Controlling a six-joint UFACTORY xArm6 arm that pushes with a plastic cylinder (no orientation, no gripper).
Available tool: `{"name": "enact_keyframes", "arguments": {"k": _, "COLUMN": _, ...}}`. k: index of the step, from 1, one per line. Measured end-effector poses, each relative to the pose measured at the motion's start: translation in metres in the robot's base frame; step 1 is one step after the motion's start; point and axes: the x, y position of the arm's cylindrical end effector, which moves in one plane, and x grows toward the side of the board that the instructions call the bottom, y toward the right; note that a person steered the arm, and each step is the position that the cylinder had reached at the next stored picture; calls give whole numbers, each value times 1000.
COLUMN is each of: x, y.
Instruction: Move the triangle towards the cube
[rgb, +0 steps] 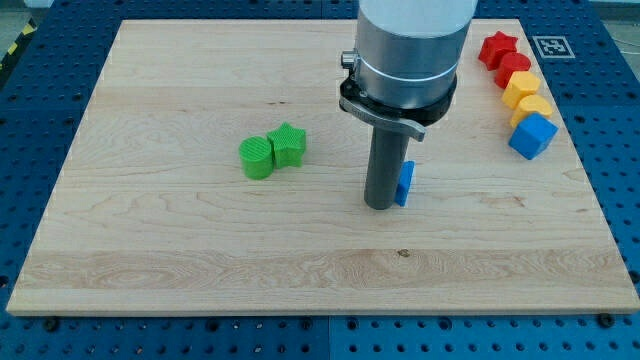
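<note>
One camera, looking down across a pale wooden board (200, 240) set on a blue perforated table (40, 60). The grey cylindrical arm (410, 50) drops in from the view's top, ending in a straight dark rod, and my tip (379, 206) sits on the wood just below the board's centre. No jaws here to spread or press together, only the rod.

Right against the rod's right side, a small blue triangle block (405, 183), touching or all but touching; most of it is hidden behind the rod, so only a thin slice shows.

Over to the view's upper right, a column of blocks near the board's edge: a red star-shaped block (497, 47) at the top, a red block (514, 66) below it, then a yellow block (519, 88), another yellow block (534, 106), and the blue cube (532, 136) at the bottom. The cube is well apart from the triangle, up and to the right.

Left of the tip, a green cylinder block (257, 157) and a green star-shaped block (288, 145) touching each other.
</note>
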Motion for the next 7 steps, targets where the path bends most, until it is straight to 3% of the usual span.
{"name": "enact_keyframes", "arguments": {"k": 5, "x": -40, "y": 24}}
{"name": "enact_keyframes", "arguments": {"k": 7, "x": -40, "y": 67}}
